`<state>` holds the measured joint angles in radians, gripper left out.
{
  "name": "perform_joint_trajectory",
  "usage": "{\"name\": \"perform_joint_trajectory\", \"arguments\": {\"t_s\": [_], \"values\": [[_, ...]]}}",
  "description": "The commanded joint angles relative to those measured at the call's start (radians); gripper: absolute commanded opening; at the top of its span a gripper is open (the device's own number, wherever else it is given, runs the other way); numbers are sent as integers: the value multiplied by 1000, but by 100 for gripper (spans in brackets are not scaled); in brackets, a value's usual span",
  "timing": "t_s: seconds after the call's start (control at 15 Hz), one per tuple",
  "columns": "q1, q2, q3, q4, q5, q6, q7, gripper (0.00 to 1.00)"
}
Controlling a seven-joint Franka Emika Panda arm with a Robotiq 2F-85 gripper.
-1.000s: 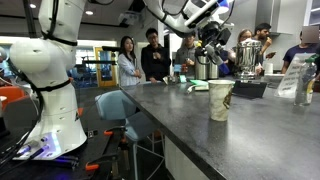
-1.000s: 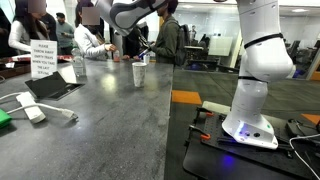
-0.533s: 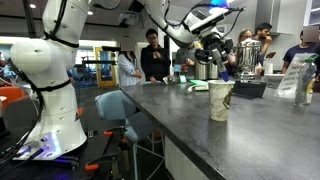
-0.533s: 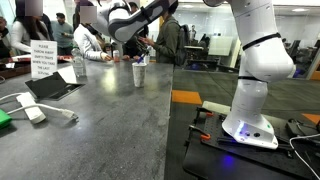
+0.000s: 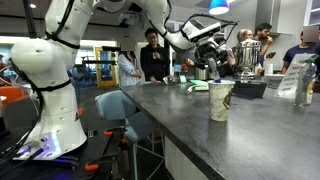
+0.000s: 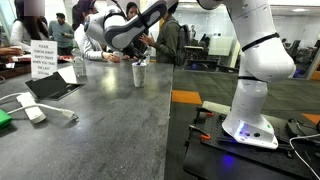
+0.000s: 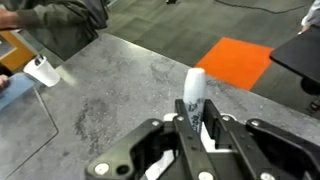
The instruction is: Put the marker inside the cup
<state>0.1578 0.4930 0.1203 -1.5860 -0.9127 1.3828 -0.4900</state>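
Wrist view has the fingers (image 7: 212, 125) clenched on the marker (image 7: 195, 88), whose white end pokes out past them above the grey table (image 7: 130, 80). The cup (image 7: 42, 70) stands just below it near the table's edge, and shows in both exterior views (image 5: 220, 100). I judge the carry to the cup is done. Next, the marker must go down into the cup, point down, then be let go. Count: one marker, at least two cups.
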Motion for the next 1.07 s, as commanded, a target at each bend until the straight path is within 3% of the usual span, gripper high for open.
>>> {"name": "perform_joint_trajectory", "arguments": {"t_s": [0.0, 0.07, 0.2, 0.47, 0.6, 1.0], "values": [[11, 9, 0, 5, -29, -39, -14, 6], [12, 12, -2, 8, -33, -46, -8, 48], [12, 11, -3, 9, -48, -49, 2, 56], [5, -5, -2, 9, -72, -25, 35, 87], [-8, -25, 6, 23, -26, -5, 84, 100], [-62, -135, 2, 30, 235, 37, 156, 100]]}}
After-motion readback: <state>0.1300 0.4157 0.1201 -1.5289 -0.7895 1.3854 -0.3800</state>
